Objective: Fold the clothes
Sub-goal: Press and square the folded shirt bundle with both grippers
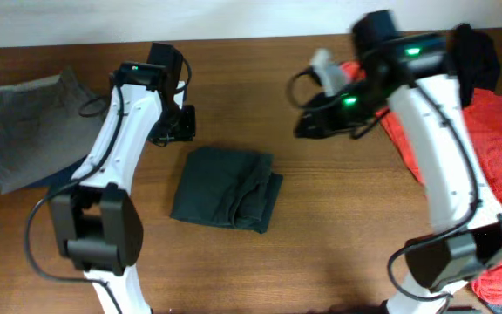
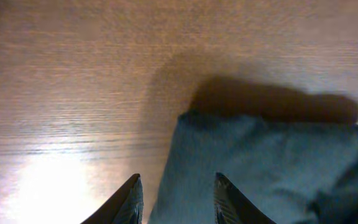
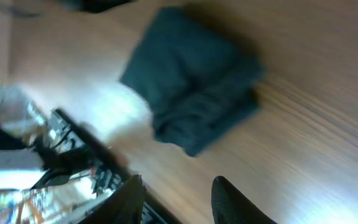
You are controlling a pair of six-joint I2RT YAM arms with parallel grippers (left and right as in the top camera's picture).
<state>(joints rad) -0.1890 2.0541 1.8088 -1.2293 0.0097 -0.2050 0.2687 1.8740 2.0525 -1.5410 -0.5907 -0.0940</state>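
Clothes sit in three spots, and the one that matters lies right under the left end effector [image 2: 178, 200]. Its fingers [image 2: 131, 202] are spread with nothing pinched between them, and a corner of the folded garment [image 2: 272, 168] shows just ahead of and below the gap. From overhead that end effector hangs just beside the garment's far left corner. The garment itself lies flat near the middle of the surface [image 1: 338, 253], almost square, with its thicker doubled edge along the side facing the right arm.

The right end effector [image 3: 178, 200] is also spread and empty. It hovers above bare wood, and the folded garment lies well ahead of it and apart. So the left arm is clearly the nearer one to this piece.

Farther out, a grey pile [image 1: 29, 126] rests at the left edge, beyond the left arm. A red shirt [image 1: 495, 131] sprawls along the right edge past the right arm, and a black piece [image 1: 478, 52] is bunched at its far end.

The middle garment looks finished. If it goes next to the grey pile, the left arm has the short reach. Fetching the red shirt would fall to the right arm, which would have to turn away from the centre to reach it.
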